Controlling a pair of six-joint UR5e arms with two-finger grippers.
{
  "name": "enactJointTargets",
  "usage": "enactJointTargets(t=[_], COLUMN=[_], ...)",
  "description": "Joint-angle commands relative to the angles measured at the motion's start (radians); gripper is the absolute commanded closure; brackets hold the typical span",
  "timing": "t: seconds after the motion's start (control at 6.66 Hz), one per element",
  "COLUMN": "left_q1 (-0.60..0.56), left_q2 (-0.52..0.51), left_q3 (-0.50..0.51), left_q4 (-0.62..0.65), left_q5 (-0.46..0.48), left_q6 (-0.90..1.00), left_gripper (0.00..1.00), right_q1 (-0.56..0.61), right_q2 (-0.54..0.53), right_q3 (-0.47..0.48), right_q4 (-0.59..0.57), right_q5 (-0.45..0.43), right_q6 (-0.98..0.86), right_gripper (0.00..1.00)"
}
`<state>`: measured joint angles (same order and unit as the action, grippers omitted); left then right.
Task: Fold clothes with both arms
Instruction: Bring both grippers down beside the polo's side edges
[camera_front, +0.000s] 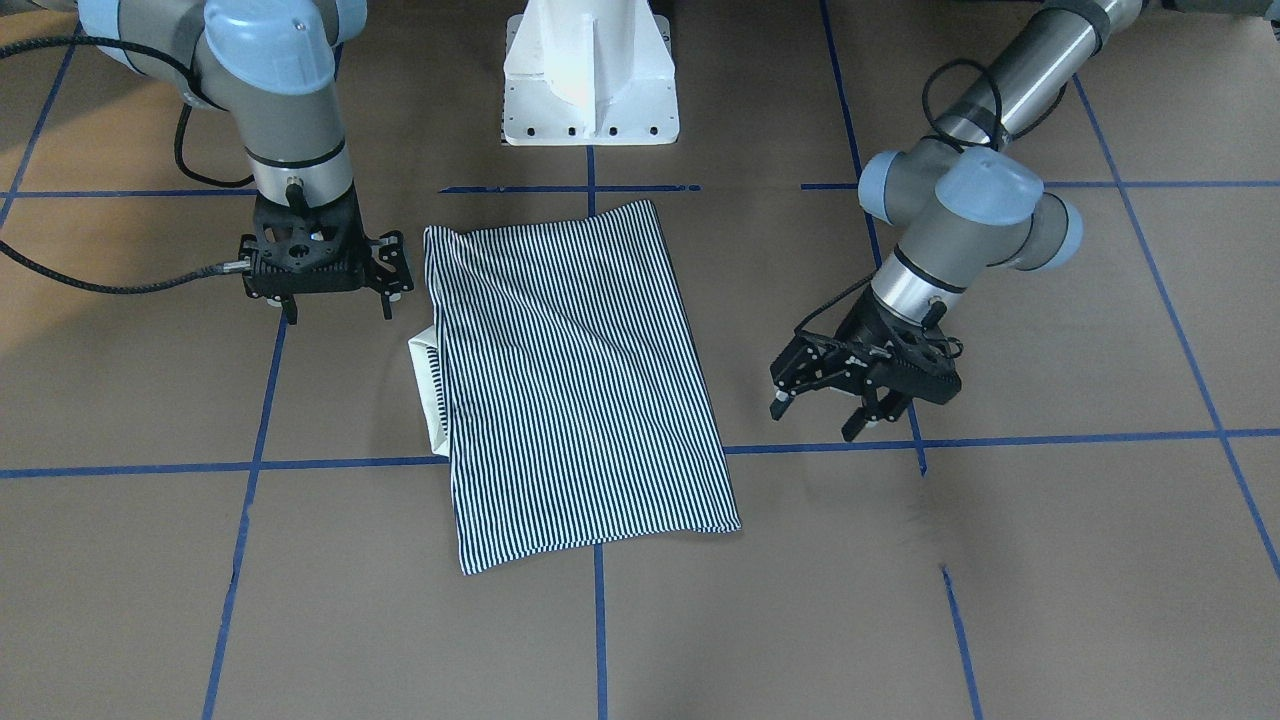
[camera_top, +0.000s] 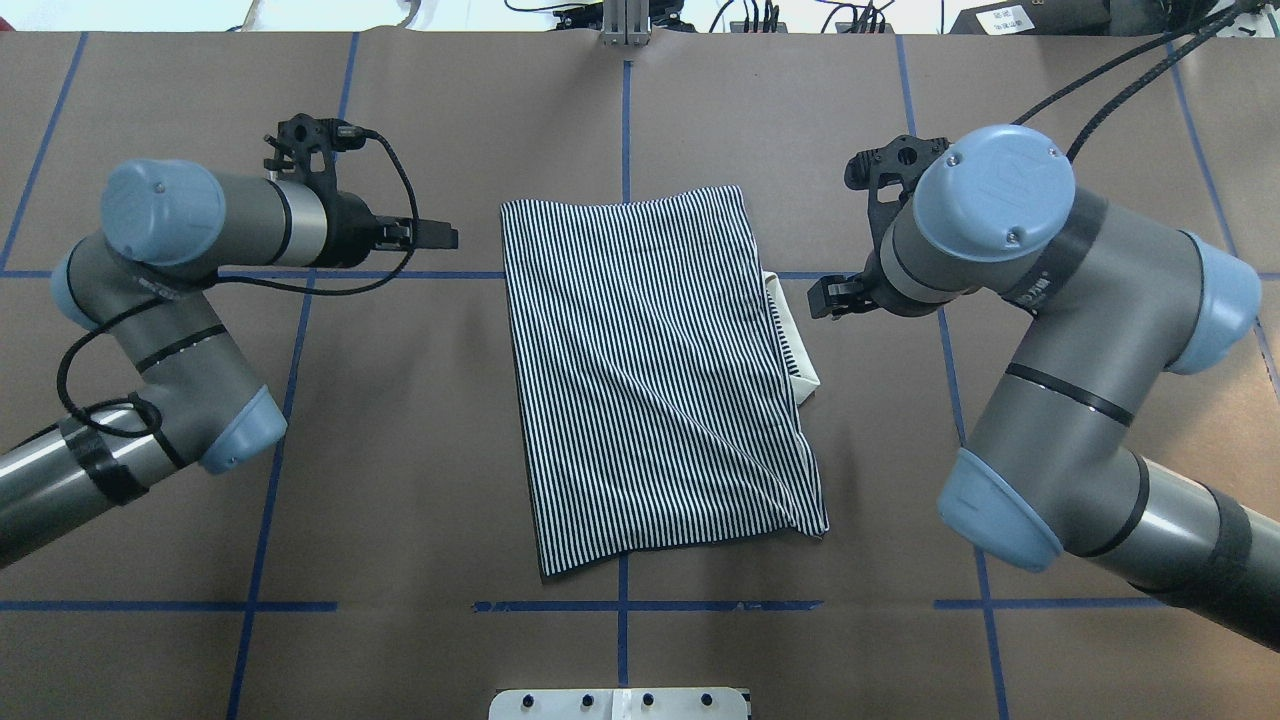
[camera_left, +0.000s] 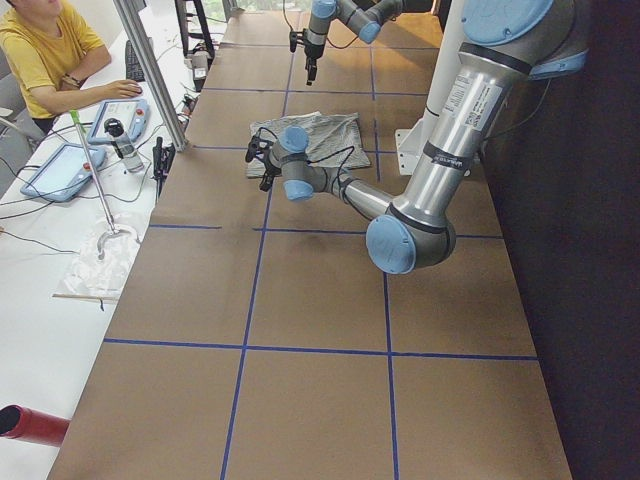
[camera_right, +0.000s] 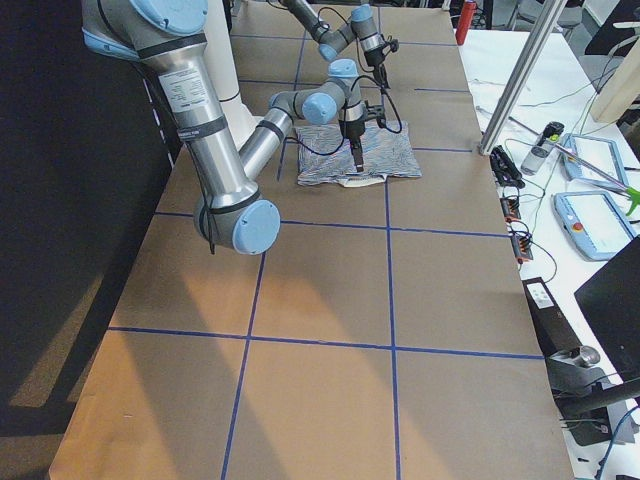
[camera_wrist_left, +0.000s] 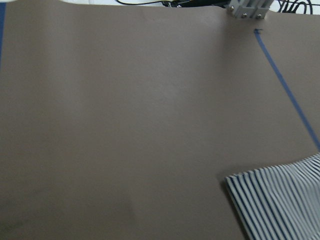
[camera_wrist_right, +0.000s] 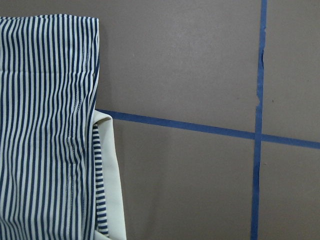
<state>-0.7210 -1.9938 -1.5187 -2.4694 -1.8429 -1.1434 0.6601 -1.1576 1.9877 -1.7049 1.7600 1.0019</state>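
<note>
The striped polo shirt (camera_front: 575, 380) lies folded into a flat rectangle on the brown table, also seen from overhead (camera_top: 650, 370). Its white collar (camera_front: 425, 390) pokes out of the edge on the robot's right side (camera_top: 800, 350). My right gripper (camera_front: 340, 305) hangs open just beside that edge, near the far corner, holding nothing. The right wrist view looks down on the shirt's edge (camera_wrist_right: 45, 125) and collar (camera_wrist_right: 112, 175). On the other side, my left gripper (camera_front: 815, 418) is tilted and open, a short gap away from the shirt. Its wrist view catches only one shirt corner (camera_wrist_left: 280, 205).
The white pedestal base (camera_front: 590, 80) stands behind the shirt. Blue tape lines (camera_front: 600, 630) grid the table. Along the table's far side run a white desk with tablets (camera_left: 70, 170), a metal post (camera_left: 150, 70) and a seated person (camera_left: 40, 50).
</note>
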Motion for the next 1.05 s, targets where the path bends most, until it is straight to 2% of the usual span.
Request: enactJointTargets(t=[0.0,0.15,0.45,0.6,0.75,0.9], left_q1=[0.159,0.278,0.456,0.489,0.517,0.525], left_q2=[0.038,0.038,0.046,0.046,0.049,0.046], left_q3=[-0.238,-0.333,-0.363,-0.363,-0.362,-0.360], left_q4=[0.192,0.302,0.355,0.400,0.467,0.498], left_q5=[0.070,0.171,0.369,0.398,0.409,0.409], left_q6=[-0.160,-0.268,-0.488,-0.624,-0.698,-0.746], left_gripper=[0.00,0.00,0.00,0.32,0.48,0.48], right_q1=[-0.048,-0.062,-0.115,-0.125,-0.126,-0.129], right_q2=[-0.144,-0.216,-0.221,-0.221,-0.220,-0.220], right_q3=[0.028,0.029,0.043,0.043,0.042,0.042], right_q4=[0.347,0.490,0.507,0.507,0.507,0.507], right_q5=[-0.007,-0.013,-0.106,-0.128,-0.131,-0.135], right_q6=[0.215,0.301,0.505,0.509,0.509,0.509], right_gripper=[0.00,0.00,0.00,0.00,0.00,0.00])
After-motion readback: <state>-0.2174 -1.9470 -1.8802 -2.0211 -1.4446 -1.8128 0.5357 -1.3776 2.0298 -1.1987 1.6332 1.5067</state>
